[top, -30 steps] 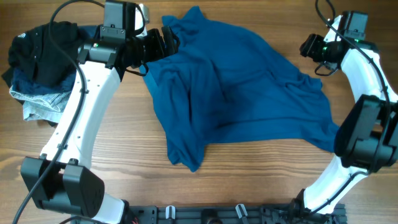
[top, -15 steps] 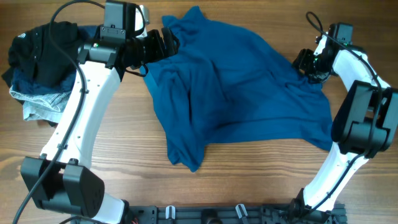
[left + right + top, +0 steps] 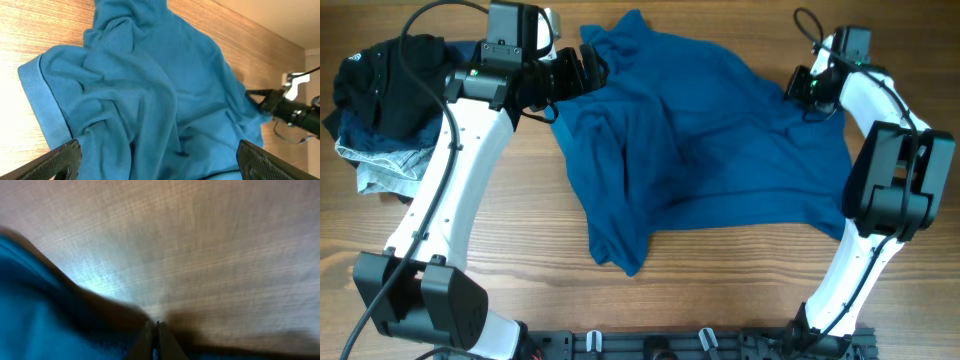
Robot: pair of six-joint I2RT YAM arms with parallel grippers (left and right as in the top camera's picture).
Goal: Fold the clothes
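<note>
The clothes (image 3: 700, 140), one wide wrinkled royal-blue garment, lie spread across the middle of the wooden table. My left gripper (image 3: 592, 68) hovers at the garment's upper left edge, wide open. In the left wrist view its fingers (image 3: 55, 162) stand far apart over the blue cloth (image 3: 150, 100), gripping nothing. At the garment's right edge, my right gripper (image 3: 798, 88) is shut. The blurred right wrist view shows this gripper (image 3: 156, 335) closed low over the table, with a sliver of blue cloth (image 3: 30, 305) between the fingers.
A black garment (image 3: 385, 85) lies heaped on pale jeans (image 3: 380, 165) at the far left. Bare wooden table (image 3: 520, 250) lies in front of the blue garment. The right arm (image 3: 295, 112) shows at the right of the left wrist view.
My right gripper has swung left from off the cloth to the garment's right edge and closed there. The left arm has stayed still and open.
</note>
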